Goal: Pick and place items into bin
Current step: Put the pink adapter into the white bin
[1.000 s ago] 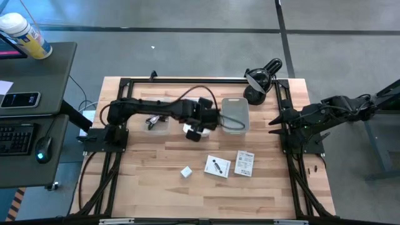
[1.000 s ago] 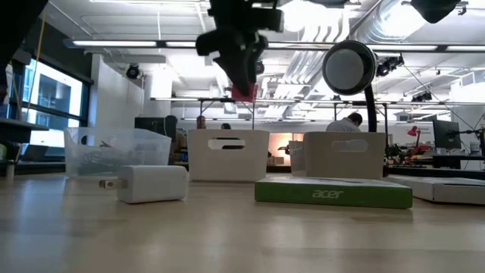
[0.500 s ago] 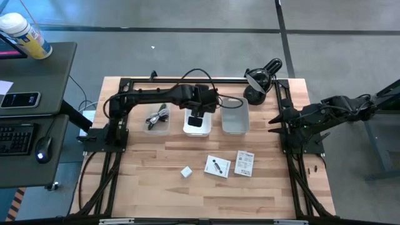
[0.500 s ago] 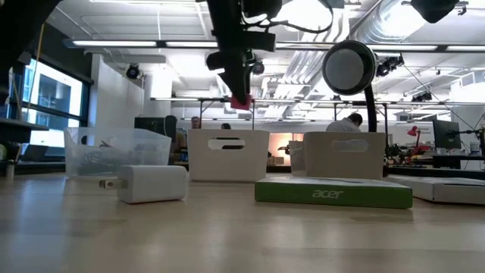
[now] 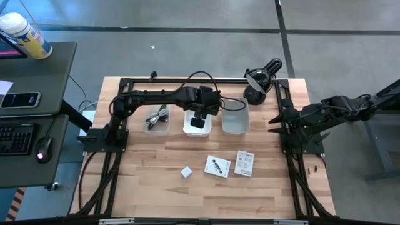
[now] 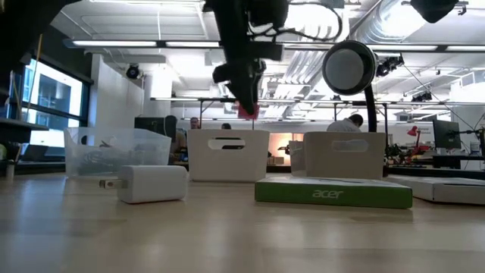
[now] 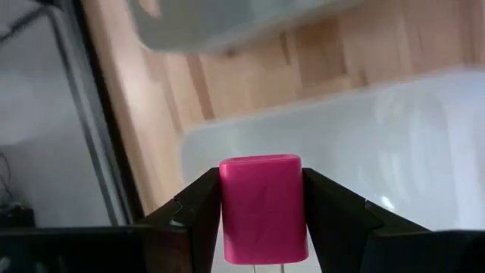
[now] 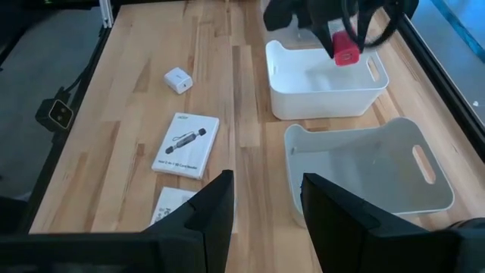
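Observation:
A small pink block [image 7: 263,208] hangs in my left gripper [image 5: 199,119], which is shut on it above the middle white bin [image 5: 187,130]. The right wrist view shows the same pink block [image 8: 345,47] over that white bin [image 8: 326,98]. A clear bin [image 5: 157,124] to the left holds a black cable [image 5: 156,116]. A grey bin [image 5: 235,119] stands to the right. On the bare wood lie a small white cube [image 5: 185,171] and two white printed cards [image 5: 217,165] [image 5: 245,163]. My right gripper [image 8: 265,220] waits open at the table's right edge. My left gripper pinches the pink block by two opposite sides [image 7: 227,205] between its two fingers [image 7: 198,216]. The fingers slant steeply down from above. The block is lifted clear and hangs over the white bin's inside [image 7: 379,129], with its top end showing past the fingertips.
A black desk lamp [image 5: 259,78] stands at the far right corner, close behind the grey bin. A black frame [image 5: 187,80] runs along the table's far and side edges. The near half of the table around the cube and cards is bare wood.
My left gripper has swung toward the table's far edge with the pink block, from the white bin's near rim to over its middle, and has sunk a little. It has stayed shut on the block.

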{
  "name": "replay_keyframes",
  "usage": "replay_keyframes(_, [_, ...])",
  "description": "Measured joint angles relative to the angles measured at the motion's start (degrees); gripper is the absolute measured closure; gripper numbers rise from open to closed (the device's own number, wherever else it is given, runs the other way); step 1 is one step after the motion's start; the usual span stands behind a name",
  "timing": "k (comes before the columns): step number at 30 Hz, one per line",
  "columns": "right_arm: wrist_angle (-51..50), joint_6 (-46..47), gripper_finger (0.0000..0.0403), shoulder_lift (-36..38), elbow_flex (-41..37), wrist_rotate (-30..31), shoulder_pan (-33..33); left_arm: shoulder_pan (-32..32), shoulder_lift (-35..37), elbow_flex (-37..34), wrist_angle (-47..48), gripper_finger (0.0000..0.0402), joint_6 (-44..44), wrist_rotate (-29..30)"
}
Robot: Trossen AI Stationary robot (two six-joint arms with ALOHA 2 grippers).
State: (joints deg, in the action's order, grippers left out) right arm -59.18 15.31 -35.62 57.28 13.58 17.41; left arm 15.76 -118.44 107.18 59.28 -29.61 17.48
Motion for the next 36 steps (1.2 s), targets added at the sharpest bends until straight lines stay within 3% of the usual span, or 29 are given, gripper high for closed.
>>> replay_keyframes(12, [-0.07, 1.32, 0.0258, 0.01, 0.00, -0.22, -0.01, 0.16, -4.59, 0.08, -1.02, 0.0247, 0.09, 0.25])
replay_keyframes(36, [-0.09, 1.29, 0.0258, 0.02, 0.00, -0.24, -0.01, 0.79, -6.37, -0.05, 1.94, 0.0247, 0.93, 0.64])
